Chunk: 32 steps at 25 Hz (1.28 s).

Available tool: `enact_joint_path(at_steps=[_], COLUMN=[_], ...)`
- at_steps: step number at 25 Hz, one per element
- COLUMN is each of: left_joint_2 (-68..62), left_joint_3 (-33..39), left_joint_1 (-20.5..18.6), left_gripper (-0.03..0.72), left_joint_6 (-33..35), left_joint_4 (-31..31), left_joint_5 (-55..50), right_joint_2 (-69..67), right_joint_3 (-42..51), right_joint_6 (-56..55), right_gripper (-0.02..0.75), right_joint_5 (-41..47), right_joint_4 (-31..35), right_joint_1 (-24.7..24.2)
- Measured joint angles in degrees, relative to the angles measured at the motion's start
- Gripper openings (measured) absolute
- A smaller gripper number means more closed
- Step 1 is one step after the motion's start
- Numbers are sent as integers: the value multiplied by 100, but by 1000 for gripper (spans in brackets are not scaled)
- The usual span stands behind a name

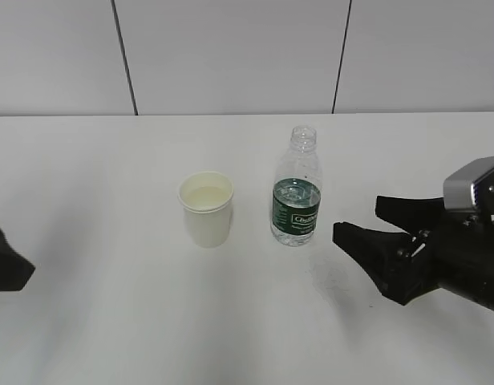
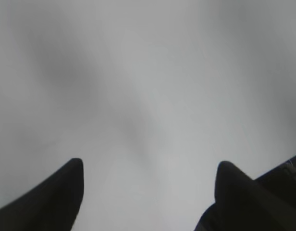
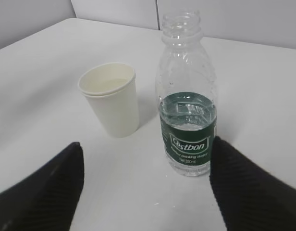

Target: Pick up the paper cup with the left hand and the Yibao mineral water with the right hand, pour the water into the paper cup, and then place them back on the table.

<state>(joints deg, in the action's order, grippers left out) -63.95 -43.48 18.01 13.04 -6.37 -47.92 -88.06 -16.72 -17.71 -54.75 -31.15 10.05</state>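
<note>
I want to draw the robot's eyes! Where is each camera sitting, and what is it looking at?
Exterior view: raised in front, looking down at the table, paper cup, Yibao mineral water; right hand shows, left hand barely.
Left wrist view: on the left arm, blurry bare surface; left hand shows.
Right wrist view: on the right arm, facing cup and bottle; right hand shows.
Exterior and right wrist views share cup and bottle.

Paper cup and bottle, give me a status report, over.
Both claws open, holding nothing: right claw beside the bottle, left claw over bare table. Paper cup and Yibao mineral water upright, apart. Nothing in the way.
</note>
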Motion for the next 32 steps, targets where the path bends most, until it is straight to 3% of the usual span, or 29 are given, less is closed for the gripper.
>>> enact_joint_path(at_steps=[9,14,26,32], left_joint_2=[1990,2772,4656,5636], left_joint_3=[945,1223,1382,1382], left_joint_1=[0,0,0,0], left_gripper=[553,553,553,553], left_joint_6=[8,-382,-1905,-2142], left_joint_4=[-239,-244,637,756], left_joint_5=[-491,-937,-1495,-1513], right_joint_2=[242,242,574,968], right_joint_3=[4,4,4,4], right_joint_6=[-94,-128,-192,-594], right_gripper=[594,594,594,594], right_joint_5=[307,331,597,1371], right_joint_4=[-111,-194,-295,-617], right_joint_1=[0,0,0,0])
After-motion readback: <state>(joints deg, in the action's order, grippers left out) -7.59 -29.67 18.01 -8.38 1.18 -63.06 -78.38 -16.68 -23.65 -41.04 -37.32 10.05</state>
